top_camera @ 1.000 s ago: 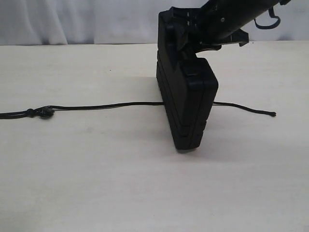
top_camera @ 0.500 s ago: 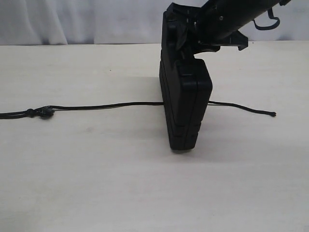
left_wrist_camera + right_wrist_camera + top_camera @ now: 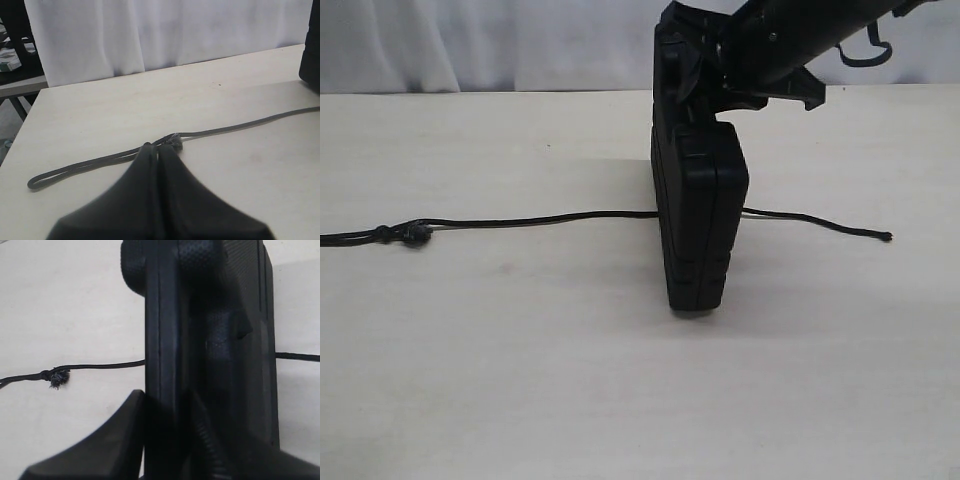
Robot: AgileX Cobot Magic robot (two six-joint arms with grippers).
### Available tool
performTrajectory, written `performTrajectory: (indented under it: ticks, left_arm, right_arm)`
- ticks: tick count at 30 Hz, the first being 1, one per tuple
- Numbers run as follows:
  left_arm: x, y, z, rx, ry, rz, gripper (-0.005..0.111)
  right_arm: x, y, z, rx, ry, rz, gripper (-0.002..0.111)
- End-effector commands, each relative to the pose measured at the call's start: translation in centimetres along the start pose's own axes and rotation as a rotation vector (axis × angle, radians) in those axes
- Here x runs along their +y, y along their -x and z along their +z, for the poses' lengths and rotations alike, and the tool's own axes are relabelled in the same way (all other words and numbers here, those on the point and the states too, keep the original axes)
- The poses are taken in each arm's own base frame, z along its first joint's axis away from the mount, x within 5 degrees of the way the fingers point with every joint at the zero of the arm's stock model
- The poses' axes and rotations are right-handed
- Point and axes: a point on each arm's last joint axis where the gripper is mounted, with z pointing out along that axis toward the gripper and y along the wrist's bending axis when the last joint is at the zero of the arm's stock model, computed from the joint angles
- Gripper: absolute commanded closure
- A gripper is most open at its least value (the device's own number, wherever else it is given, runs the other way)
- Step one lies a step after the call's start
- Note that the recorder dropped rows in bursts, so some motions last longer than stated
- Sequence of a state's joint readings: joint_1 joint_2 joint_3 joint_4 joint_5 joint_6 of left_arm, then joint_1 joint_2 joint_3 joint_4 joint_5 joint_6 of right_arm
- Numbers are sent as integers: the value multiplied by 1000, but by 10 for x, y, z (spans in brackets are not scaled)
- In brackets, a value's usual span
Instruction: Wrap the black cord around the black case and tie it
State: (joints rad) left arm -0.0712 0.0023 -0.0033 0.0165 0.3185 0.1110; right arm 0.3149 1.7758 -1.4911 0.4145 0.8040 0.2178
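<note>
Exterior view: right gripper [image 3: 692, 108] clamps one upright black case [image 3: 700, 225], left gripper [image 3: 157, 150] closed on nothing out of view, one black cord [image 3: 520, 221] on the table.

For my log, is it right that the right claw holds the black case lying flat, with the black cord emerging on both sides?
Not flat: the exterior view shows the black case standing upright on its edge, held by the right claw, black cord emerging on both sides.

Robot lab or test set-up, not a home. Bare pale wood-grain table [image 3: 520, 380], plain white curtain [image 3: 470, 45] as backdrop at 12 o'clock, black robot arm [image 3: 800, 40] coming in at 1 o'clock. The left wrist view shows a second desk [image 3: 22, 86] with clutter past the table edge, and grey floor [image 3: 7, 132].
</note>
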Motion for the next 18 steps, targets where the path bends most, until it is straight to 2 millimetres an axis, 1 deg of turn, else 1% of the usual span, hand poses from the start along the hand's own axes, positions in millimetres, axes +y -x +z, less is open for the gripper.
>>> performTrajectory:
  ticks: [1,18]
  left_arm:
    - [0,0,0,-9,0,-6,107]
    - [0,0,0,-9,0,-6,107]
  right_arm:
    - [1,-2,2,17,9,20,104]
    - [1,-2,2,15,13,21,104]
